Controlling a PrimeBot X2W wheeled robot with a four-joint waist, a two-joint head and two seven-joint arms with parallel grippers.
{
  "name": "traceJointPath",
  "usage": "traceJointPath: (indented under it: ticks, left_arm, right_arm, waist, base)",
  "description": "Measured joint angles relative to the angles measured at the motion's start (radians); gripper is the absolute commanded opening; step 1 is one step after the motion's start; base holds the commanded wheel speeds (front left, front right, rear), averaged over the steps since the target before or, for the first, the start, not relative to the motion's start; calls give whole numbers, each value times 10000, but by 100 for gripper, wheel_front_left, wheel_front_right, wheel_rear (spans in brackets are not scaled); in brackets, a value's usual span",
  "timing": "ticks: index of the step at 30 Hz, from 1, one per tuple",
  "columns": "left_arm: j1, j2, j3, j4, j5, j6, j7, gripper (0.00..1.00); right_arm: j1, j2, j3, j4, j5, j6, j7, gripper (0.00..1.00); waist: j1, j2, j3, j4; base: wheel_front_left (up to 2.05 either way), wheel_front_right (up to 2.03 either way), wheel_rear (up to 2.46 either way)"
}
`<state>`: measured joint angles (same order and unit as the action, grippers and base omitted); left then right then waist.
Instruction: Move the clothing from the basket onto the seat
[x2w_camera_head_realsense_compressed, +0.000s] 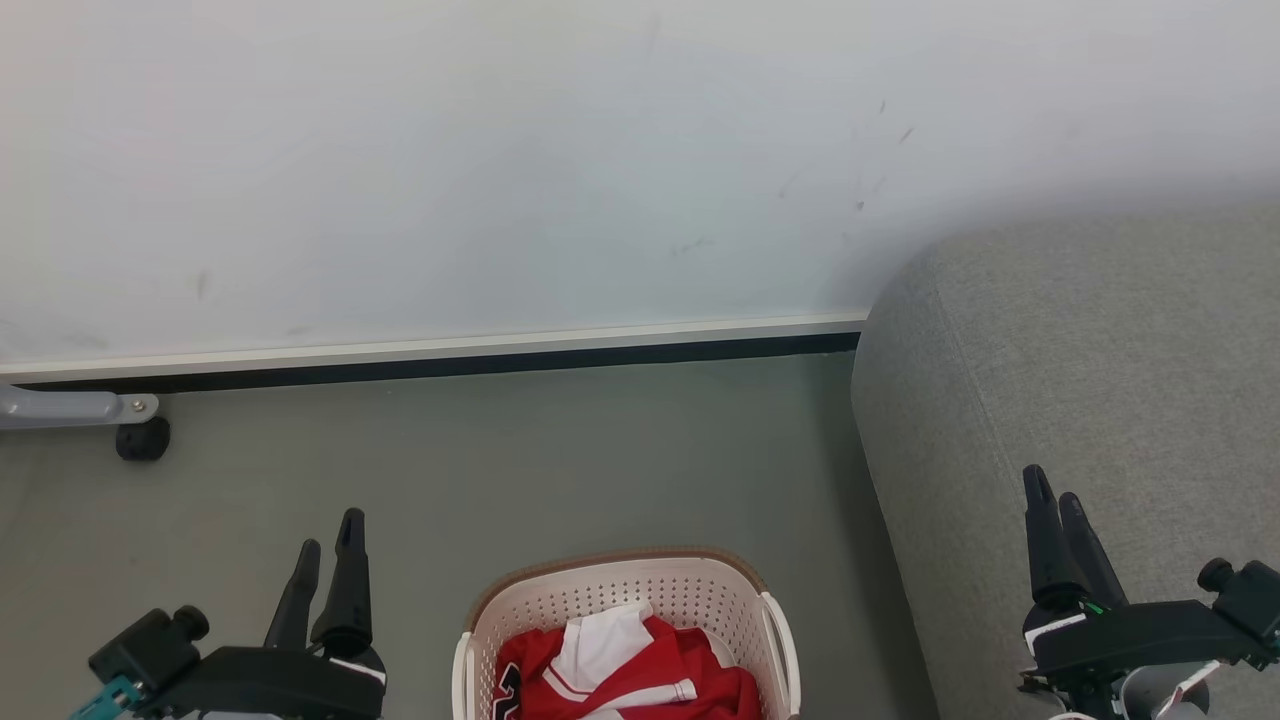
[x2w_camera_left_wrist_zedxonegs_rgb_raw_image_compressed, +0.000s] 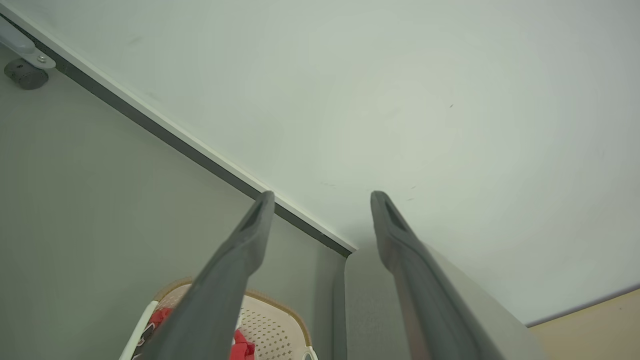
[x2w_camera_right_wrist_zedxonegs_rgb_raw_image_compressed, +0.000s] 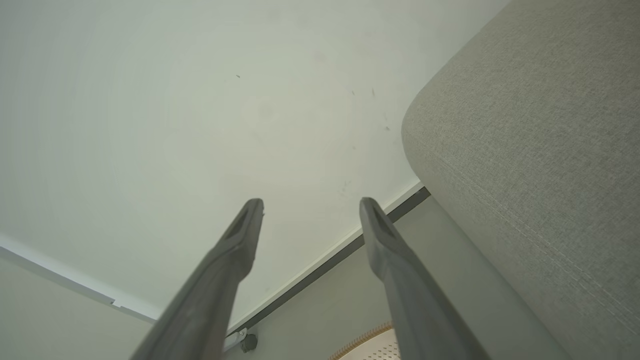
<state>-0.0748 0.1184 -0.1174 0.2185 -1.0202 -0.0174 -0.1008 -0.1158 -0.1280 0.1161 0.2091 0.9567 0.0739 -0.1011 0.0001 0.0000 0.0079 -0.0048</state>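
The cream perforated basket (x2w_camera_head_realsense_compressed: 690, 592) with a brown rim stands on the floor at the bottom middle of the head view. Red clothing (x2w_camera_head_realsense_compressed: 650, 675) with white trim lies inside it. The grey fabric seat (x2w_camera_head_realsense_compressed: 1080, 380) fills the right side, right beside the basket. My left gripper (x2w_camera_head_realsense_compressed: 330, 545) stands open to the left of the basket, holding nothing. My right gripper (x2w_camera_head_realsense_compressed: 1055, 500) stands open over the seat's edge, also holding nothing. The left wrist view catches the basket (x2w_camera_left_wrist_zedxonegs_rgb_raw_image_compressed: 272, 325) and a bit of red clothing (x2w_camera_left_wrist_zedxonegs_rgb_raw_image_compressed: 245, 347) below my open left gripper (x2w_camera_left_wrist_zedxonegs_rgb_raw_image_compressed: 322, 195). In the right wrist view my right gripper (x2w_camera_right_wrist_zedxonegs_rgb_raw_image_compressed: 310, 202) is open beside the seat (x2w_camera_right_wrist_zedxonegs_rgb_raw_image_compressed: 540, 150).
A white wall (x2w_camera_head_realsense_compressed: 500, 160) with a pale skirting and dark strip (x2w_camera_head_realsense_compressed: 450, 355) runs behind the grey floor (x2w_camera_head_realsense_compressed: 500, 460). A grey frame leg with a black caster (x2w_camera_head_realsense_compressed: 142, 438) stands at the far left by the wall.
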Motion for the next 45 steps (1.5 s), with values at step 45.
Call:
traceJointPath:
  ticks: [45]
  left_arm:
    - [-47,196,-809,-802,4945,541,-1488,100]
  right_arm:
    - [-380,-347,993,-750,-5553,-209,-1482,100]
  waist:
    - [-2,0,89,-75]
  base:
    - [0,0,0]
